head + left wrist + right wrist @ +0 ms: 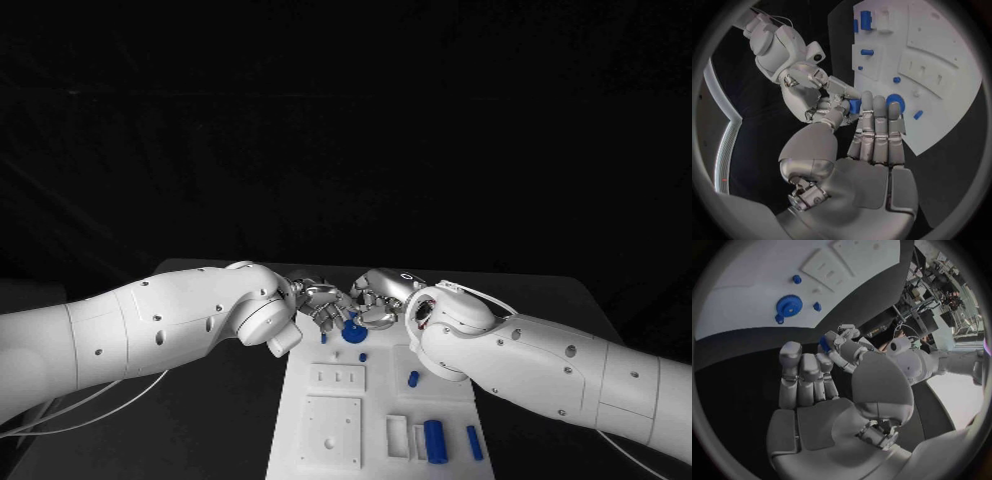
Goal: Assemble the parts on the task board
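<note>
1. Over the far end of the task board (378, 420), both hands met above the blue gear (789, 305).
2. Left hand (873, 145): fingers straight, pressed together, holding nothing.
3. Right hand (826, 390): thumb and a finger pinched a small blue part (824, 343), just off the board edge; gear lay beyond the fingertips.

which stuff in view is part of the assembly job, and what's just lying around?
Job:
- task board
- blue gear on the board
- small blue part, pinched by the right hand
- blue cylinder and blue bar, loose on the board
- left hand, holding nothing

Lying about:
- cables hanging from the robot's arms
</note>
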